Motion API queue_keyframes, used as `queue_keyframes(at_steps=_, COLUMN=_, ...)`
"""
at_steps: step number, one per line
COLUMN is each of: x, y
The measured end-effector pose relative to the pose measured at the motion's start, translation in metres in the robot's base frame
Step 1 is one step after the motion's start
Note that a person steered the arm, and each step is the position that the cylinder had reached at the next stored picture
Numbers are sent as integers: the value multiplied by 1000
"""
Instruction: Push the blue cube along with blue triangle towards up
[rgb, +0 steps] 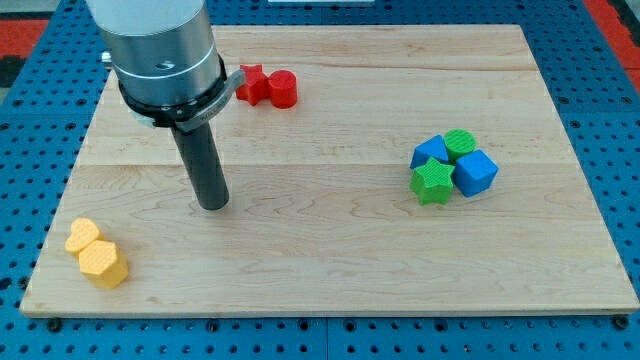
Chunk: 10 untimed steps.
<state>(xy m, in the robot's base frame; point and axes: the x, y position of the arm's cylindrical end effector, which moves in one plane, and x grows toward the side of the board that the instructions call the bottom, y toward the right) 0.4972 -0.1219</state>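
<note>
The blue cube (476, 172) lies at the view's right, touching a green star (432, 182) on its left and a green cylinder (460, 142) above it. The blue triangle (429, 152) sits at the upper left of this cluster, against the green cylinder and the star. My tip (212, 203) rests on the board far to the view's left of the cluster, touching no block.
A red star (251, 83) and a red cylinder (282, 89) lie together near the view's top, right of the arm's body. Two yellow blocks (97, 253) sit at the bottom left corner. The wooden board (330, 250) ends at a blue pegboard surround.
</note>
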Motion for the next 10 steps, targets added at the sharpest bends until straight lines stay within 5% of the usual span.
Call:
queue_keyframes(at_steps=1, x=14, y=11)
queue_keyframes(at_steps=2, x=77, y=95)
queue_keyframes(at_steps=4, x=31, y=298)
queue_keyframes(at_steps=5, x=-22, y=338)
queue_keyframes(at_steps=7, x=-25, y=267)
queue_keyframes(at_steps=10, x=-116, y=197)
